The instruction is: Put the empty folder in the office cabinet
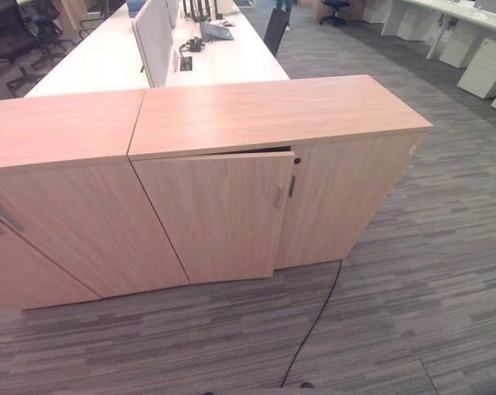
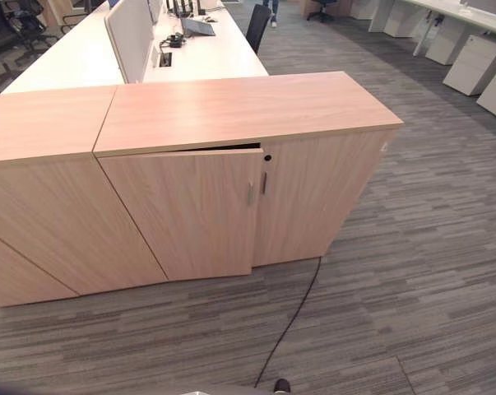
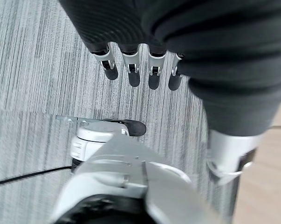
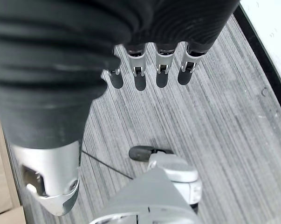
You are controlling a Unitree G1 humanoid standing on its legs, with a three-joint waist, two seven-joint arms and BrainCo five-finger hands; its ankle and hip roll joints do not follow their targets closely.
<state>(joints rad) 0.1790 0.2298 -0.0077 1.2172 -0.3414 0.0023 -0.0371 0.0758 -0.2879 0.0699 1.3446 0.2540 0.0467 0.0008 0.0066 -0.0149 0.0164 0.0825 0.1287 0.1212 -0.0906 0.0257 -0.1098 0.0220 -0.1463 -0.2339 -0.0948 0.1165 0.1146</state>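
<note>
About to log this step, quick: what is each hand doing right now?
Left hand: open, fingers straight, holding nothing, above the carpet.
Right hand: open, fingers straight, holding nothing.

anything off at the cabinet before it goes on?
One thing: the cabinet's left door is ajar, its handle edge swung out past the shut right door, with a dark gap under the top. Both hands hang over carpet, left hand and right hand, fingers straight, holding nothing.
</note>
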